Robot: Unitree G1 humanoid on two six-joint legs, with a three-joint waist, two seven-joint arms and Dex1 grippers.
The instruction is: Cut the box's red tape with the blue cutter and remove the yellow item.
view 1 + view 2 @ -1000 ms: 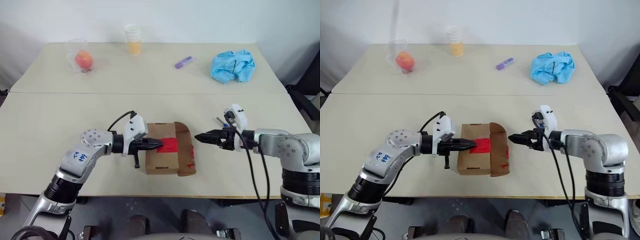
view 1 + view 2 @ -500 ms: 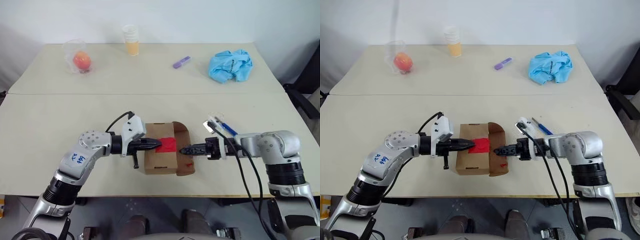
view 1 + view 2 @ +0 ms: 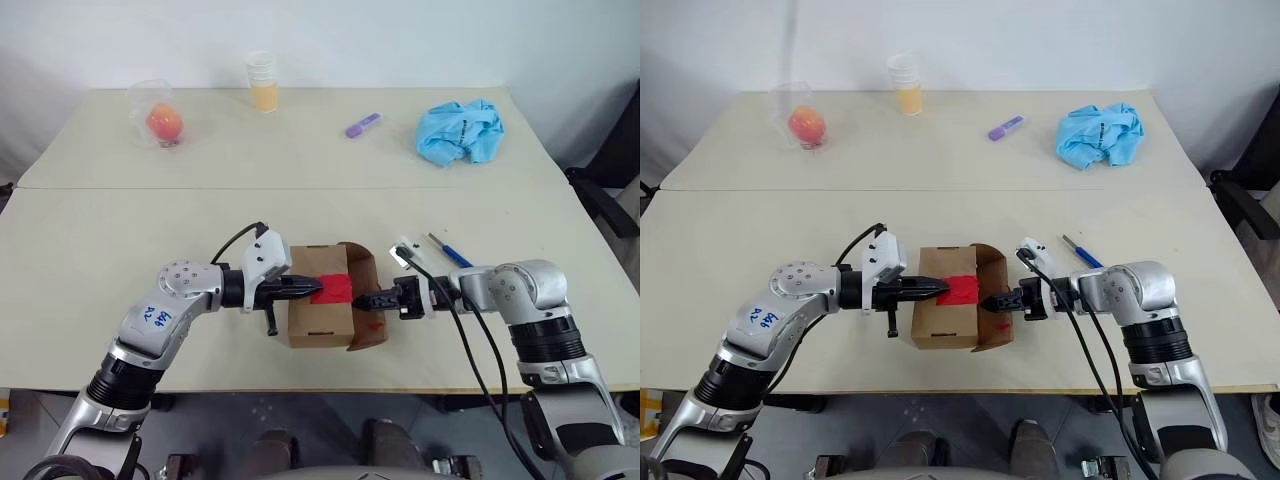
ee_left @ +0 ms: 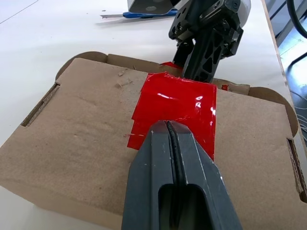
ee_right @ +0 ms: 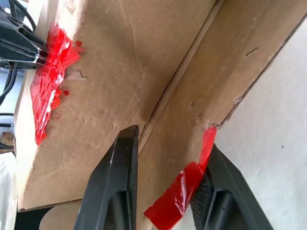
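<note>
The brown box (image 3: 318, 318) stands near the table's front edge, and its right flap (image 3: 366, 268) is raised. My left gripper (image 3: 316, 290) is shut, with its tip pressed on the red tape (image 3: 340, 290) on the closed flap; the left wrist view shows the same tape (image 4: 178, 103). My right gripper (image 3: 367, 299) is closing on the raised flap, one finger (image 5: 117, 182) inside and the other outside over a torn strip of tape (image 5: 180, 191). The blue cutter (image 3: 452, 253) lies on the table behind the right arm. The yellow item is not in view.
At the back of the table are an orange-red fruit in clear plastic (image 3: 163, 120), a cup of orange liquid (image 3: 264, 84), a purple marker (image 3: 363, 124) and a crumpled blue cloth (image 3: 462, 130). A seam (image 3: 150, 187) crosses the table.
My right gripper has moved left to the box and is closing around the raised flap. The left gripper has stayed on the tape. The box and cutter have not moved.
</note>
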